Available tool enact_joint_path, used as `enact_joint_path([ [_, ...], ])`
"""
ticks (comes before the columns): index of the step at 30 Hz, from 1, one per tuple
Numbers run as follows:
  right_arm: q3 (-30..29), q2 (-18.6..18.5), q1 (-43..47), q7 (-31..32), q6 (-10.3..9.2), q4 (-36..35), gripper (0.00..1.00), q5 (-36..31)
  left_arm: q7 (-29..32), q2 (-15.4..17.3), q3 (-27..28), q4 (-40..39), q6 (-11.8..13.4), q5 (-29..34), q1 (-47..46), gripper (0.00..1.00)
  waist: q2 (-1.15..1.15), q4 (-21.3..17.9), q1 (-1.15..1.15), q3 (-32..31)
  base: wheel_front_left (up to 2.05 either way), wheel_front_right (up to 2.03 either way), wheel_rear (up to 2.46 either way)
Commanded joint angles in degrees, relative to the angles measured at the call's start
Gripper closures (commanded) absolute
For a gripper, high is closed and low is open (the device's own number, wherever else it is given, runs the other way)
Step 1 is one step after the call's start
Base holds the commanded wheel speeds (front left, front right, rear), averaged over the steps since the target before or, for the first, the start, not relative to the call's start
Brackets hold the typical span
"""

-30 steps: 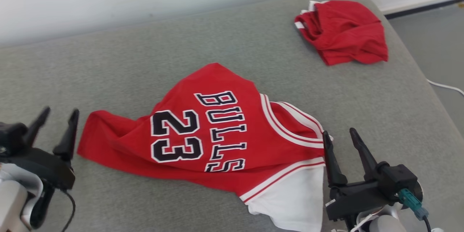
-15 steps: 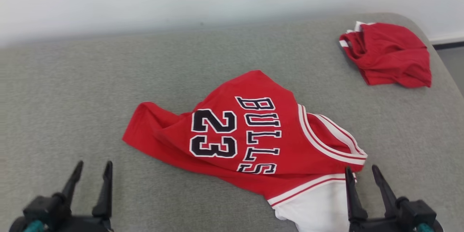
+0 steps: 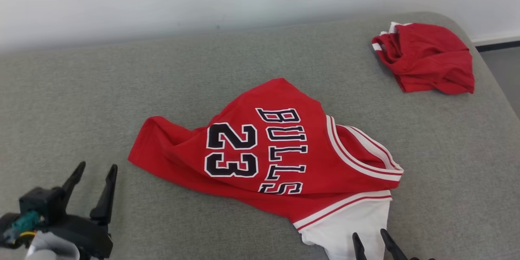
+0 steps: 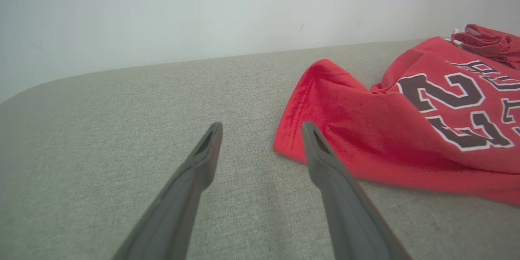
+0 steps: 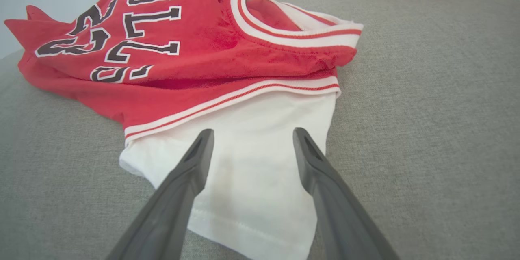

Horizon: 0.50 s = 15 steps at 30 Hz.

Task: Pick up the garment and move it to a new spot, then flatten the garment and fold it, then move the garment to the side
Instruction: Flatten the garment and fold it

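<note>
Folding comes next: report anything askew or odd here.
The jersey lies rumpled and askew on the grey cushion, a white part poking out by the right gripper. A second red garment sits wadded at the far corner.

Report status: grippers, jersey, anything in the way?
Jaws open on both: left gripper beside the hem corner, right gripper over the white end. Bulls jersey rumpled, unfolded, on grey cushion. Second red garment far corner, clear of it.

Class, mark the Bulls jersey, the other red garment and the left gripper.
Bulls jersey (image 3: 231,150): head view, on the number 23.
other red garment (image 3: 426,59): head view, its crumpled middle.
left gripper (image 3: 99,165): head view, midway between its jaws.
</note>
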Motion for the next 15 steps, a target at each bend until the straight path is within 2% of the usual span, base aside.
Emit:
enact_joint_path([
  [1, 0.5, 0.2, 0.2, 0.0, -0.16, 0.1, 0.0, 0.3, 0.8, 1.5, -2.1, 0.6, 0.0, -2.6, -2.0, 0.0, 0.0, -1.8, 0.0, 1.5, 0.0, 0.0, 0.0],
  [2, 0.5, 0.2, 0.2, 0.0, -0.16, 0.1, 0.0, 0.3, 0.8, 1.5, -2.1, 0.6, 0.0, -2.6, -2.0, 0.0, 0.0, -1.8, 0.0, 1.5, 0.0, 0.0, 0.0],
  [8, 1.0, 0.3, 0.9, 0.0, -0.16, 0.0, 0.0, -0.3, 3.9, 8.1, -12.1, 1.8, 0.0, -11.1, -8.1, 0.0, 0.0, -4.4, 0.0, 3.5, 0.0, 0.0, 0.0],
  [15, 0.4, 0.4, 0.4, 0.0, -0.16, 0.7, 0.0, -0.2, 6.4, 13.2, -20.8, 2.5, 0.0, -20.6, -12.1, 0.0, 0.0, -6.7, 0.0, 5.2, 0.0, 0.0, 0.0],
])
